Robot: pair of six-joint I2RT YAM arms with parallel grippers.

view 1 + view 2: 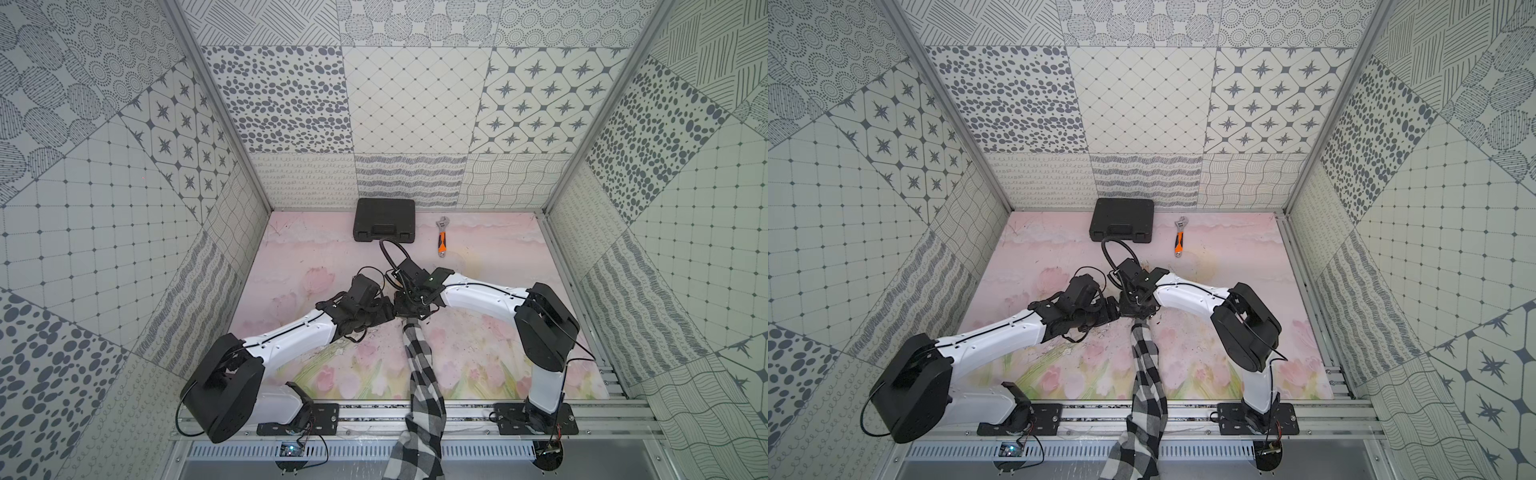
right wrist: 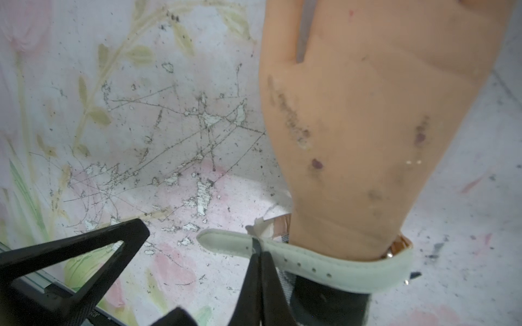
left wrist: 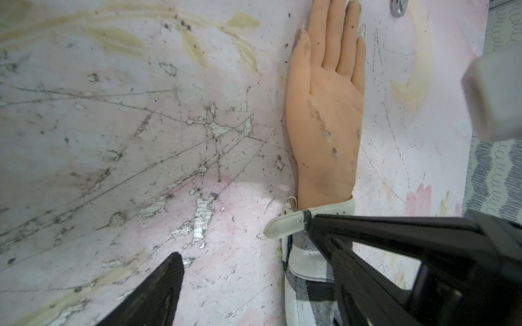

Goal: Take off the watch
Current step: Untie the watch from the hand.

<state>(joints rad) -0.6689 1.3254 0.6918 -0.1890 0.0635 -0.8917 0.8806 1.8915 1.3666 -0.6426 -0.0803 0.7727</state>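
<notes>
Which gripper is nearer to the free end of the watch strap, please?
Right. The right fingers are shut on the free end of the watch strap; the left fingers stand open beside its tip, apart from it.

A pink floor mat [image 1: 291, 257] printed with pale tulips and green leaves covers the floor of the booth; up close its surface is scratched and flaking in grey patches. Behind the mat rises a back wall [image 1: 411, 104] of grey-on-white patterned panels: dots, stars, lattice, wavy lines. Similar side walls [image 1: 104, 216] flank the mat, joined by aluminium posts [image 1: 217, 104]. Along the mat's near edge runs an aluminium rail [image 1: 374, 419]. The light seems soft and even, perhaps from overhead.
</notes>
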